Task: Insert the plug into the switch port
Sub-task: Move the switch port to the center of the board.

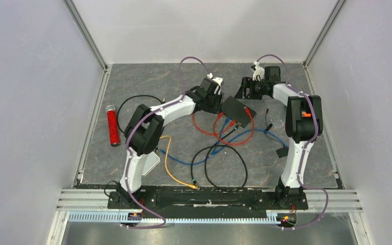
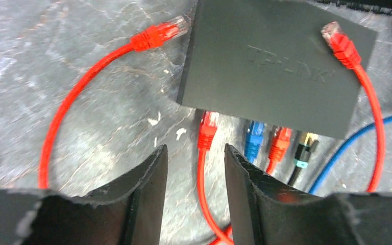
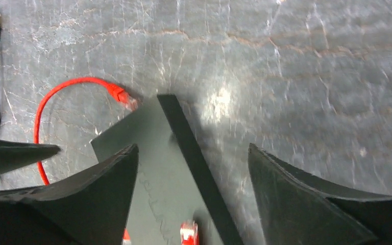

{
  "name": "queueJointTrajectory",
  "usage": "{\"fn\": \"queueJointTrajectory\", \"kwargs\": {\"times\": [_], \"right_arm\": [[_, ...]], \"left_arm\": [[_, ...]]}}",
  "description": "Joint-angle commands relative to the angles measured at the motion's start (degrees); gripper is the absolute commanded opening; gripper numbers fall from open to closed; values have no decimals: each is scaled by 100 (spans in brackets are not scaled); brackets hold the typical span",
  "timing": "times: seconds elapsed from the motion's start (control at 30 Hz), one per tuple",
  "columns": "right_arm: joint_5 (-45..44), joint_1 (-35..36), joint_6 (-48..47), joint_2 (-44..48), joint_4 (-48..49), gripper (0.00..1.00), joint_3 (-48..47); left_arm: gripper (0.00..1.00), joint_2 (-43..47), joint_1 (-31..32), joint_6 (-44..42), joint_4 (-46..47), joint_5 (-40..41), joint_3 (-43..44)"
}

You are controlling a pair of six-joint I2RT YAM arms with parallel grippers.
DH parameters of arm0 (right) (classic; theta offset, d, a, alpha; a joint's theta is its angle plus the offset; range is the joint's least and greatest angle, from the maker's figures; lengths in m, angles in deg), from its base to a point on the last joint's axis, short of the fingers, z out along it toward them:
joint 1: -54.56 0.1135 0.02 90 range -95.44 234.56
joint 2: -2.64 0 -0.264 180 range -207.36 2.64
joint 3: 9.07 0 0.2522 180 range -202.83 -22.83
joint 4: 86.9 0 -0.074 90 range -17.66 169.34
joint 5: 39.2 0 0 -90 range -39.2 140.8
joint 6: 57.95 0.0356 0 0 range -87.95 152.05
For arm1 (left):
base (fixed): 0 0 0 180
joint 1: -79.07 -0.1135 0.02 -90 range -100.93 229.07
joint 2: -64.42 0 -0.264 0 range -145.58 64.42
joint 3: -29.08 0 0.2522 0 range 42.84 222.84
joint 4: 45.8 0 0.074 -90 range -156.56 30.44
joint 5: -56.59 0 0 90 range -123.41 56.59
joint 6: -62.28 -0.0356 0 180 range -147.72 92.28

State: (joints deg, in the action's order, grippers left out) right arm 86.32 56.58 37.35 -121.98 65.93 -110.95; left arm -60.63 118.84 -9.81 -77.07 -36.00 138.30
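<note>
Right, I'm looking down on a dark grey mat [image 1: 184, 76] with pale marbled veins, hemmed in by plain pale walls [image 1: 30, 102] with aluminium rails [image 1: 88, 37] at the corners. The black switch [image 2: 265, 71] lies flat on it, well out from the arm bases. The only writing I can read is TP-LINK, embossed on its lid.

Along its port face four plugs sit side by side: a red plug [image 2: 207, 127], a blue plug [image 2: 255, 138], an orange-red plug [image 2: 282, 142] and a black plug [image 2: 306, 150] with a yellow tip. I cannot tell whether the red plug is fully seated. My left gripper [image 2: 194, 158] is parted a modest way and holds nothing, its fingers either side of that plug's cable, just short of the switch.

A second red connector [image 2: 337, 38] rests on the lid, and a third red connector [image 2: 171, 28] lies on the mat against the switch's corner. My right gripper [image 3: 191, 153] is spread wide and empty above one end of the switch. A red tube [image 1: 113, 125] lies near the mat's left edge; I can read nothing on it from here.
</note>
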Motion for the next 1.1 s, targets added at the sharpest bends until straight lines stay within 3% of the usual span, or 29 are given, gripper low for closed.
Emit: {"fn": "queueJointTrajectory", "kwargs": {"times": [0.0,0.03,0.1,0.13,0.2,0.4,0.63,0.9,1.07], "right_arm": [[-623,16,-553,983,433,87,595],[-626,42,-749,1078,423,97,698],[-718,149,-1107,1265,268,98,804],[-919,255,-1281,1347,203,98,884],[-1247,519,-1717,1598,216,98,1118],[-1984,1159,-2264,1936,365,96,1559],[-2565,1600,-2534,2076,481,92,1951],[-3123,1843,-2575,2057,822,89,2365],[-3508,1863,-2465,1966,1010,86,2299]], "left_arm": [[52,1193,-113,-64,533,204,-474],[52,1369,-147,-43,547,222,-643],[58,1789,-250,37,515,218,-949],[70,2038,-329,52,498,164,-1102],[75,2508,-463,-23,415,-62,-1462],[78,3880,-582,-592,-706,557,-2049],[78,5448,-580,-1244,-1132,786,-2932],[78,6349,-580,-1536,-948,1045,-3850],[78,6353,-581,-1510,-999,1023,-3833]]}}
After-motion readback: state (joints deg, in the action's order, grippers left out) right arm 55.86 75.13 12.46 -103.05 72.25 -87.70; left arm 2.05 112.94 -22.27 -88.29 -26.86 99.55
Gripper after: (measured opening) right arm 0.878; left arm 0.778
